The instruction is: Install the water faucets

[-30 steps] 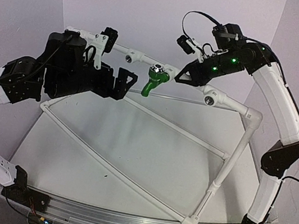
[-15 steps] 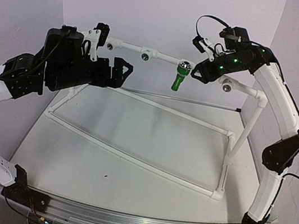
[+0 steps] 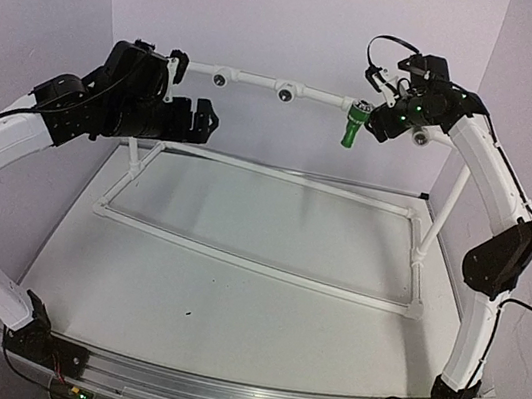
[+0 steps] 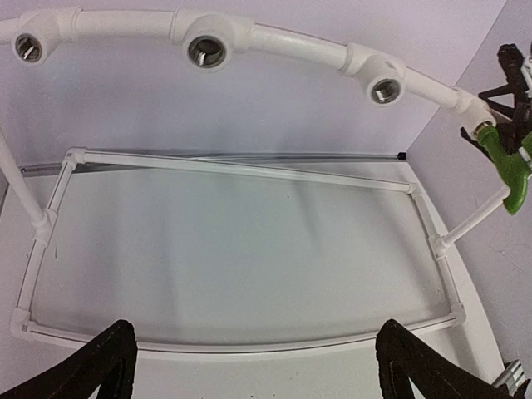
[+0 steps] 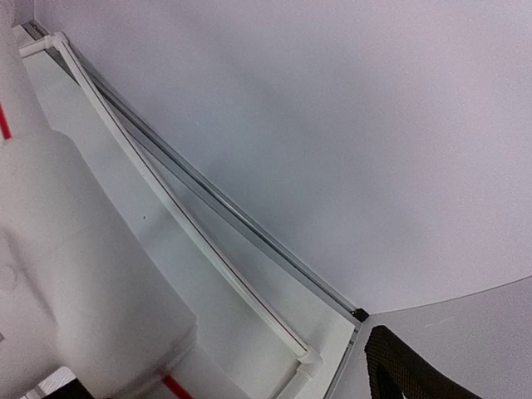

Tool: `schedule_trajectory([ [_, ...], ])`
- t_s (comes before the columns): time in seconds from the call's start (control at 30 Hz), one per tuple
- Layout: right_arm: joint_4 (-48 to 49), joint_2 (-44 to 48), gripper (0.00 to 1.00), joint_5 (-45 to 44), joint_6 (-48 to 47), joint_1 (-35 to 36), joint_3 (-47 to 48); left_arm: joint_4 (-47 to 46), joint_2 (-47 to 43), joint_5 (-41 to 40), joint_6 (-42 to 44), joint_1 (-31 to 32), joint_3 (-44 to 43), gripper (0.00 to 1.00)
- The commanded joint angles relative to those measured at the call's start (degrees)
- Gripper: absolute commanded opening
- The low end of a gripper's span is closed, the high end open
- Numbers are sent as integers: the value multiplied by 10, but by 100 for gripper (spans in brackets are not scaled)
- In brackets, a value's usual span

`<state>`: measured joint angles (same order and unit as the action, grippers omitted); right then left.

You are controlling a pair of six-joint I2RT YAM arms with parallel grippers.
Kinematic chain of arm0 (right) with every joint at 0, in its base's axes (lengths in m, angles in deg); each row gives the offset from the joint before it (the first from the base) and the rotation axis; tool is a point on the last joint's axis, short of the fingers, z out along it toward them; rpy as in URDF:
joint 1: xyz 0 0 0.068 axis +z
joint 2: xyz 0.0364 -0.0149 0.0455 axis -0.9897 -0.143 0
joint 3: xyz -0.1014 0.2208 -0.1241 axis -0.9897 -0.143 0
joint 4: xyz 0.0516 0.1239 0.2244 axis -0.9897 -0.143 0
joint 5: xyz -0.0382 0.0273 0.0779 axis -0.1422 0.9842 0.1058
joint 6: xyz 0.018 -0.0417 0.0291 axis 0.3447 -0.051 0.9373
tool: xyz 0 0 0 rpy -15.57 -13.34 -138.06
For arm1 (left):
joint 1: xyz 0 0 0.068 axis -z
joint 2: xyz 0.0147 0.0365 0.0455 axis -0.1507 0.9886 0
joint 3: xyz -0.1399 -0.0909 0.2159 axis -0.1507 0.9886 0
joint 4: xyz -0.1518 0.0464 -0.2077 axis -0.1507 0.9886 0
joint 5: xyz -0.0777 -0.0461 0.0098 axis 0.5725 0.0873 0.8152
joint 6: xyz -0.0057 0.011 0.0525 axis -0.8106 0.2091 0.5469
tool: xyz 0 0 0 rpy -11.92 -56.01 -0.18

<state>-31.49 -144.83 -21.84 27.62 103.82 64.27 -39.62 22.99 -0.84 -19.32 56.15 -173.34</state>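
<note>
Top external | left gripper spread, well left of green faucet | right gripper parted beside it | you risk a drop if its threads sit loose.

Green faucet on white pipe rail, far right, left claw spread wide

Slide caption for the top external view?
Green faucet hanging from the pipe rail, right gripper beside it, left gripper open and empty.

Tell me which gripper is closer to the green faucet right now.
Right. The right gripper is right beside the green faucet toward the right end of the raised pipe; the left gripper hangs open far to its left, near the pipe's other end.
</note>
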Motion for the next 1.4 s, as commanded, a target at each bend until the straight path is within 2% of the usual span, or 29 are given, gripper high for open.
schedule_trajectory([
  [0.0, 59, -31, 87, -74, 7, -45, 23, 50, 12, 60, -26, -39, -2, 100],
  [0.3, 115, -51, 91, -96, 9, -77, 37, 90, 51, 139, -27, -139, 49, 99],
  [0.43, 124, -42, 90, -87, 16, -77, 23, 102, 105, 164, -4, -179, 43, 95],
  [0.57, 126, -34, 84, -77, 8, -77, 5, 121, 171, 164, 26, -197, 20, 85],
  [0.8, 126, -18, 85, -69, 17, -77, -26, 111, 257, 164, 45, -236, 10, 72],
  [1.17, 126, -2, 86, -58, 17, -77, -60, 73, 321, 162, 73, -303, 75, 65],
  [1.37, 125, 0, 85, -53, 17, -77, -67, 43, 341, 154, 90, -317, 101, 61],
])
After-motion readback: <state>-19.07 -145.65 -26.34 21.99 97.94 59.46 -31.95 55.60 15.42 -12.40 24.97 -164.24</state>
